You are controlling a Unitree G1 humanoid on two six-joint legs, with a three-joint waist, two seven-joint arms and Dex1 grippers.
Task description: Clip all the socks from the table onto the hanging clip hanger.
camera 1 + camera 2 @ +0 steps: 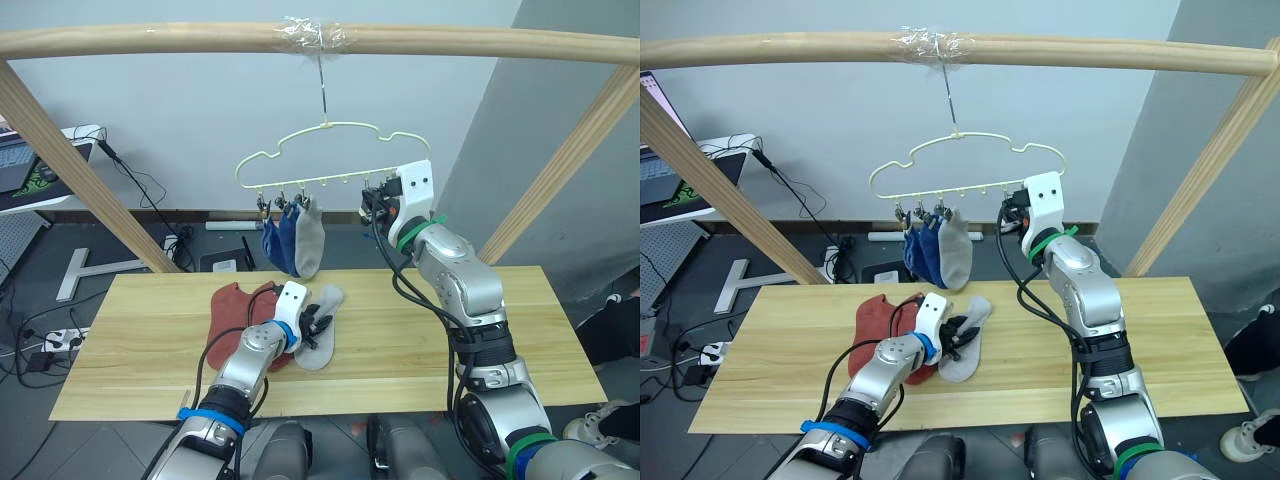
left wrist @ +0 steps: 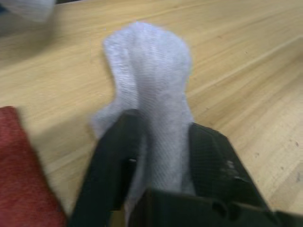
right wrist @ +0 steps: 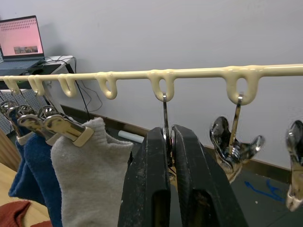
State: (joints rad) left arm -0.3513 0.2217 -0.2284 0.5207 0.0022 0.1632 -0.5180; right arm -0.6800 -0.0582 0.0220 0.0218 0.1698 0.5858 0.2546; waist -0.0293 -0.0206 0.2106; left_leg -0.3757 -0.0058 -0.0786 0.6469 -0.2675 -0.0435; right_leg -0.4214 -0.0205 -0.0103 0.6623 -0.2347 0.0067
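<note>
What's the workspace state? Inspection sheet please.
Surface: wood table, mostly bare.
Job's things: hanger hangs from the pole; two blue socks and one grey sock clipped. On the table: second grey sock, red socks.
Clutter: nothing seen.
Grippers: left gripper closing on the second grey sock; right gripper shut on a free clip.
Cables: loose leads and a power strip on the floor.
Surroundings: grey wall, laptop on a side stand.
</note>
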